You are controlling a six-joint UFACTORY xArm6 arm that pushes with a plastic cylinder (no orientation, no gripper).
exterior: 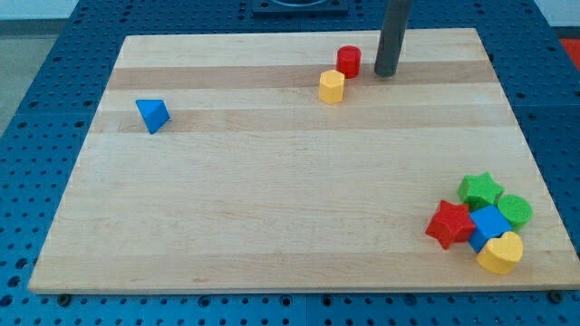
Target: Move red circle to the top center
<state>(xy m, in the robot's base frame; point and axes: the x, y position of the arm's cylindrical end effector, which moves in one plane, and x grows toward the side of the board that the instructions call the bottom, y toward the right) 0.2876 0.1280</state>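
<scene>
Red circle (pixel 349 61) near the board's top edge, a little right of centre, standing upright on the wood. Tip (pixel 386 73) just to the circle's right, close but apart, a sliver of bare board between them. No claw on this rod, so nothing to call apart, together or clamped.

Yellow block (pixel 332 87), hexagon-like, just below and left of the circle, nearly touching it; contact cannot be told.

Blue triangle (pixel 152 115) alone toward the left edge, in the upper half, well apart from everything else.

Tight cluster in the bottom right corner: green star (pixel 479 190) at the top, green circle (pixel 515 210) to its right, red star (pixel 449 224) on the left, blue block (pixel 490 223) in the middle, yellow heart (pixel 500 253) lowest, close to the bottom edge. All five pressed together, neighbours touching or nearly so.

Wooden board (pixel 272 199) lying on a blue perforated bench (pixel 54 54)
</scene>
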